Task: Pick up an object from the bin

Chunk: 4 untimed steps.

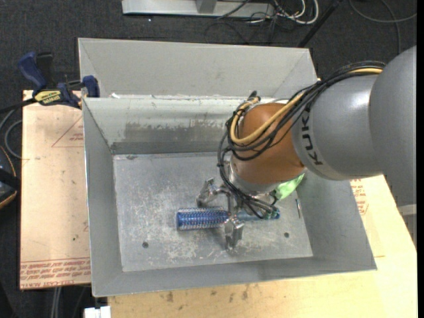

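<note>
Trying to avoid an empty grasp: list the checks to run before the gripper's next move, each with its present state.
1. Gripper down inside the bin, over the floor's middle: ok.
2. Fingers apart, one on each side of the blue ribbed roller: ok.
3. Roller centred between the fingers: ok, they straddle it near its middle.
4. Green thing clear of the fingers: ok, it lies apart, to the right.
5. Fingertips clear of the bin floor: cannot tell.
</note>
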Each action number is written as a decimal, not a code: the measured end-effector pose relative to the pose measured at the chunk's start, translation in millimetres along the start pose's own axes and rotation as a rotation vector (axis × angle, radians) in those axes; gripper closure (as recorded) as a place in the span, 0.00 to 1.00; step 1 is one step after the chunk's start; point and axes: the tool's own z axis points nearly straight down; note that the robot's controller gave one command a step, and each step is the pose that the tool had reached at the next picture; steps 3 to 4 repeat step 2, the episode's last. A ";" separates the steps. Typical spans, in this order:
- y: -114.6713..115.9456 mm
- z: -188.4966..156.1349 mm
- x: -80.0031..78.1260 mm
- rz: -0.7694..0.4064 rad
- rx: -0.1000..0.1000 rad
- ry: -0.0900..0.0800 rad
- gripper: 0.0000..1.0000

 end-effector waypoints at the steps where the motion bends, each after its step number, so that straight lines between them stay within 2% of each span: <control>1: -0.1 -1.3 -1.5 0.001 0.001 -0.006 1.00; 2: 20.1 -144.2 -19.9 0.017 0.002 -0.002 1.00; 4: 20.1 -144.2 -19.9 0.017 0.002 -0.002 1.00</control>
